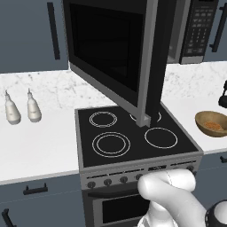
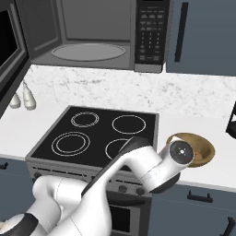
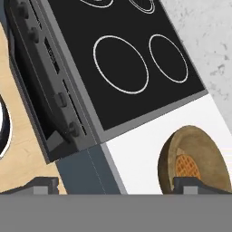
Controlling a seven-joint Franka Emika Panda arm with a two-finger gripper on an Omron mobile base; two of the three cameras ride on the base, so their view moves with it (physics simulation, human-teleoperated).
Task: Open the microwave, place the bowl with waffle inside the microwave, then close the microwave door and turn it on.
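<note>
The microwave [image 2: 92,34] hangs above the stove with its cavity open and its button panel [image 2: 150,32] on the right. The microwave door [image 1: 106,48] is swung wide out to the left. On the white counter right of the stove sits the brown bowl [image 1: 213,123], with the waffle [image 3: 186,166] inside it. My gripper [image 3: 118,186] is open above the counter's front edge, looking down. One fingertip [image 3: 195,185] overlaps the near rim of the bowl [image 3: 206,149] and the other fingertip [image 3: 43,185] is over the floor. In the right base view my wrist covers part of the bowl [image 2: 205,150].
The black cooktop [image 1: 133,133] with burner rings lies left of the bowl, with oven knobs [image 1: 107,181] along its front. Two white bottles [image 1: 12,111] stand on the left counter. A dark object [image 1: 224,99] stands at the far right. Blue cabinets flank the microwave.
</note>
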